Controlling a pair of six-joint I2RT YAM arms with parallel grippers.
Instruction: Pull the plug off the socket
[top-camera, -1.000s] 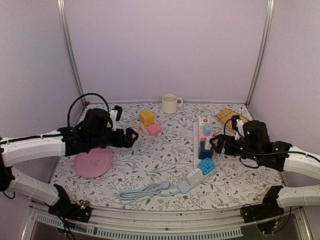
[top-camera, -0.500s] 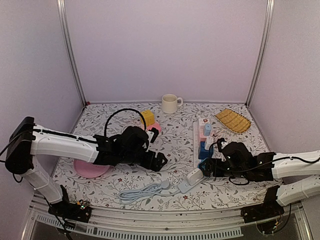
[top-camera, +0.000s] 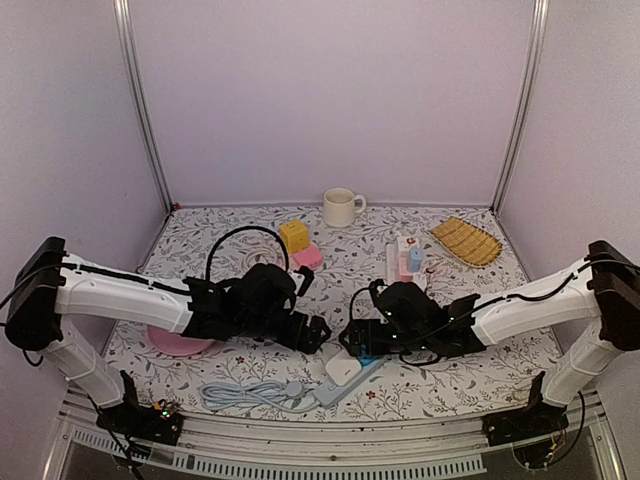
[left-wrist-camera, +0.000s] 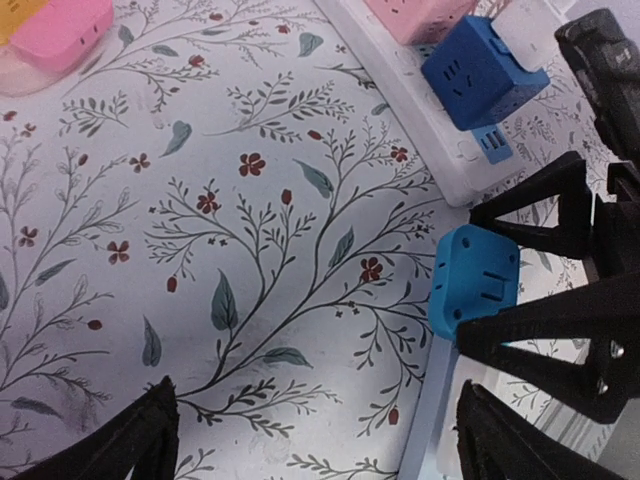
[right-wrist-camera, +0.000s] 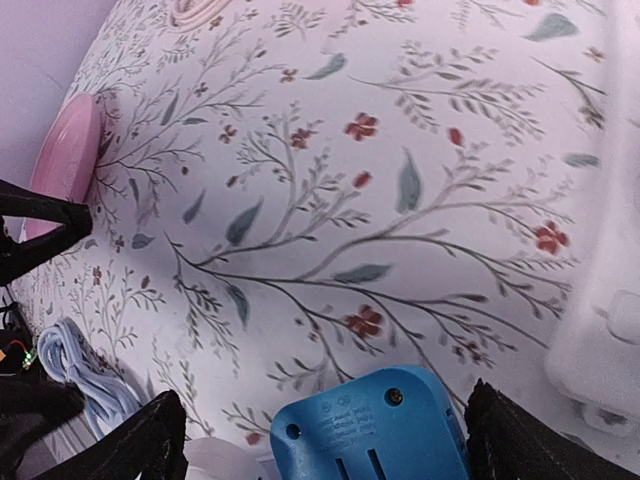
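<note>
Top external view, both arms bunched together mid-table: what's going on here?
The two arms meet over the white socket, where the blue plug looks to be seated in it. The right gripper has its jaws open on either side of the plug, not closed on it. The left gripper hovers just beside it, jaws open too, holding nothing. The plug has not been pulled off yet.

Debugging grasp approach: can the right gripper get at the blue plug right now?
Likely yes. The right gripper is open and straddles the blue plug, which sits on the white power strip; nothing visible blocks the fingers.
</note>
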